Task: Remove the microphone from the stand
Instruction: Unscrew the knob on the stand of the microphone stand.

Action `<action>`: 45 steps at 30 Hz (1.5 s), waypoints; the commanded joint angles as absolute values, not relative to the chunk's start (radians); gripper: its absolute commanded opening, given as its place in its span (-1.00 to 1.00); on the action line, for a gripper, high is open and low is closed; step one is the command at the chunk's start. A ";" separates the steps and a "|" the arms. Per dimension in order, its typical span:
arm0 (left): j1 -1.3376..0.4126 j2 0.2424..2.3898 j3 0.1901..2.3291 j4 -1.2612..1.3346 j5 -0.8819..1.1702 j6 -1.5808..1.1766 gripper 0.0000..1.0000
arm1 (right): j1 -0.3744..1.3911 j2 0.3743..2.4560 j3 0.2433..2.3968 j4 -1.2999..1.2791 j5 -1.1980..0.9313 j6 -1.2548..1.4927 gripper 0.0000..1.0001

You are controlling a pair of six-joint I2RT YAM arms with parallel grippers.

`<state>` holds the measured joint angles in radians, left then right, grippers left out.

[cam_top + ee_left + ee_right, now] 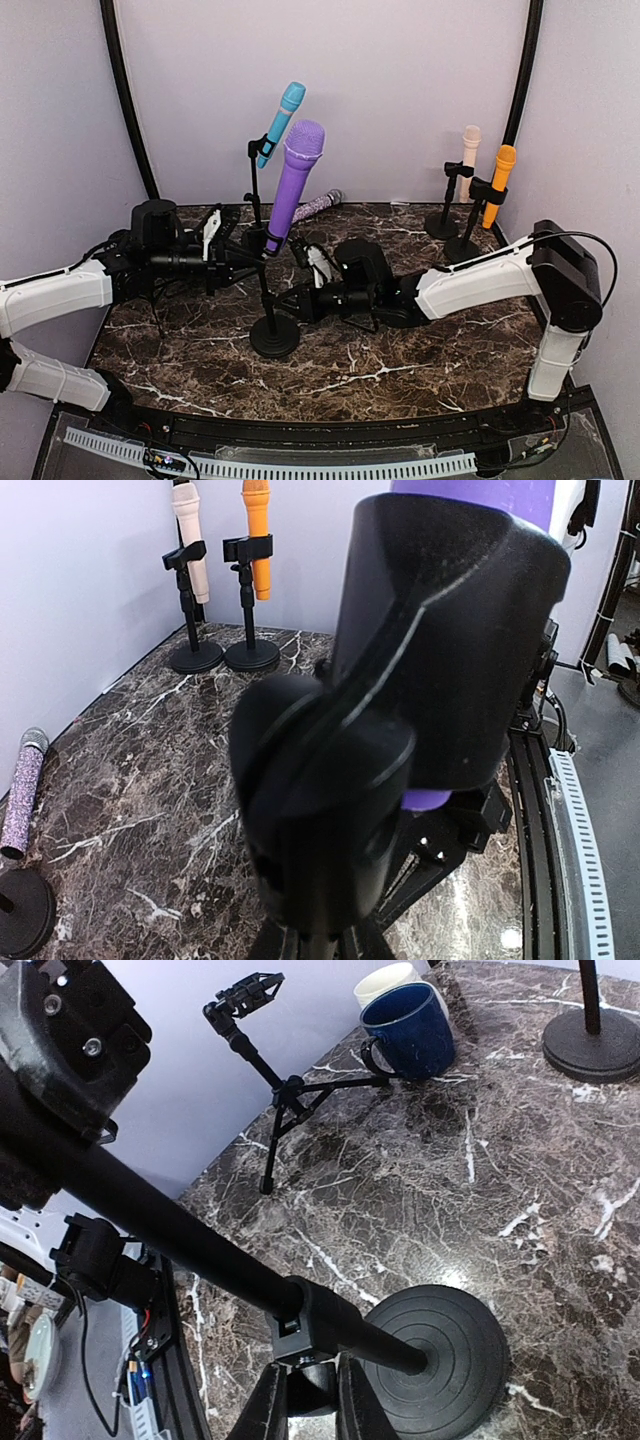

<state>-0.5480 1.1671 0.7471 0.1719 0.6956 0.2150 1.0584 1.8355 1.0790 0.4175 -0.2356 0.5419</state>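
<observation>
Microphone of purple colour (292,185) sits tilted in the black clip (400,680) of the black round-base stand (274,335) on the marble tabletop (400,350). Left tool (243,256) is clamped on this clip, right tool (308,1400) on the stand pole. Inside of the dark blue mug (415,1030) is not visible.

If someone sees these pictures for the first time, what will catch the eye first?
First, the large purple microphone, tilted in a black stand at the middle of the marble table. The right gripper is shut on the pole of that stand, just above its round base. Behind it rises a blue microphone, and in the far right corner there is an orange microphone.
</observation>
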 commanded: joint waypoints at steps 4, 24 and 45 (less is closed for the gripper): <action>-0.546 1.175 0.762 0.175 0.679 0.225 -1.00 | 1.090 1.762 1.050 0.402 -0.044 0.485 -0.74; -0.565 1.181 0.769 0.160 0.670 0.234 -1.00 | 0.974 1.828 1.007 0.649 -0.455 0.782 0.17; -0.573 1.190 0.773 0.152 0.664 0.242 -1.00 | 0.972 1.884 1.043 0.665 -0.499 0.786 -0.67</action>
<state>-0.5678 1.1786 0.7525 0.1825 0.6800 0.2188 0.9707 1.8725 1.0214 0.6285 -0.4786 0.7944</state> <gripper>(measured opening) 0.115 0.177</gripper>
